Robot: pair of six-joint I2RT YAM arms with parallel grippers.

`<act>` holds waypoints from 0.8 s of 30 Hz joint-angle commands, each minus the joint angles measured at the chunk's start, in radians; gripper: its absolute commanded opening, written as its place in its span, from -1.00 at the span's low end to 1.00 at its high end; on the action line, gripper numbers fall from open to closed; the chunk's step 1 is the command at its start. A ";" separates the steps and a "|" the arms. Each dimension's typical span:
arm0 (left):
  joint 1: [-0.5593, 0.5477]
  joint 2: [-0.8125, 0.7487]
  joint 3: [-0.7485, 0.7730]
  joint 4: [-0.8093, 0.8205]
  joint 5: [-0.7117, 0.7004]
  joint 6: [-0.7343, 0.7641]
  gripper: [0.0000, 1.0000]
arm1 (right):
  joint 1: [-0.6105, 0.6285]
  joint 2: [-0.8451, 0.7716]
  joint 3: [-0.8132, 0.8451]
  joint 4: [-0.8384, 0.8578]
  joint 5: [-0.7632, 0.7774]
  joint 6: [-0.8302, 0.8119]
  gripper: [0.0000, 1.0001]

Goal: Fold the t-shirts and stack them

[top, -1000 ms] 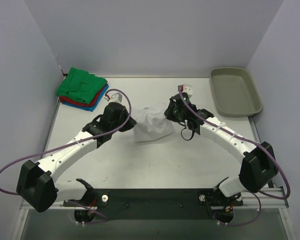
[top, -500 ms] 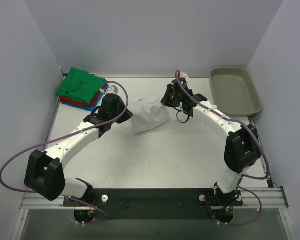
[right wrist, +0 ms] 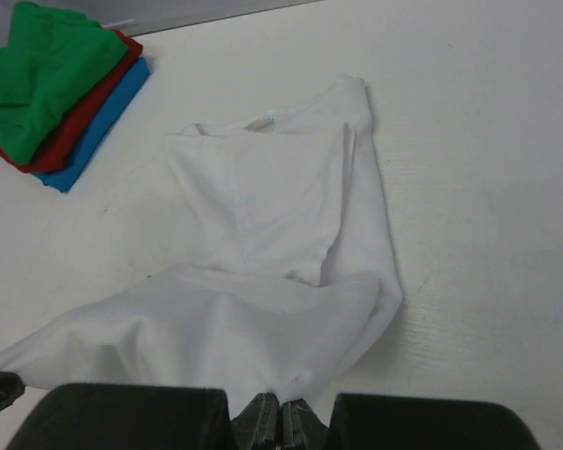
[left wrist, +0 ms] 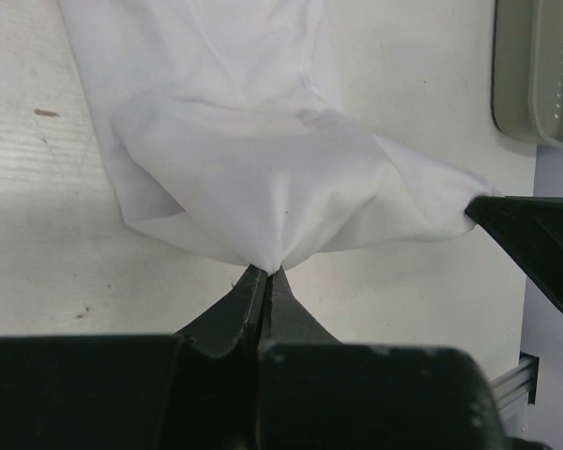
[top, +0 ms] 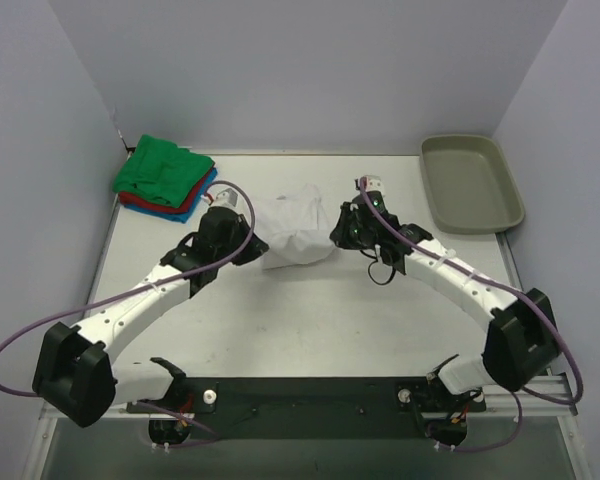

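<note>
On counter, between both arms: white t-shirt, partly folded, near edge raised. Pinched at one corner by left fingers, at the other by right fingers. Far-left corner: folded green, red, blue t-shirts, stacked.

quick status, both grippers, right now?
left gripper: closed, pinching an edge of the white t-shirt.
right gripper: closed, pinching the same white t-shirt.

Robot lab: white table boxed by plain lavender walls.
</note>
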 commanded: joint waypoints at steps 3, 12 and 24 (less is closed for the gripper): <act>-0.197 -0.183 -0.108 -0.024 -0.024 -0.061 -1.00 | 0.159 -0.257 -0.202 -0.080 0.172 -0.014 -1.00; -0.472 -0.311 -0.437 0.061 -0.137 -0.247 -1.00 | 0.395 -0.524 -0.550 -0.154 0.332 0.257 -1.00; -0.730 -0.507 -0.589 -0.050 -0.283 -0.429 -1.00 | 0.805 -0.684 -0.643 -0.435 0.616 0.598 -1.00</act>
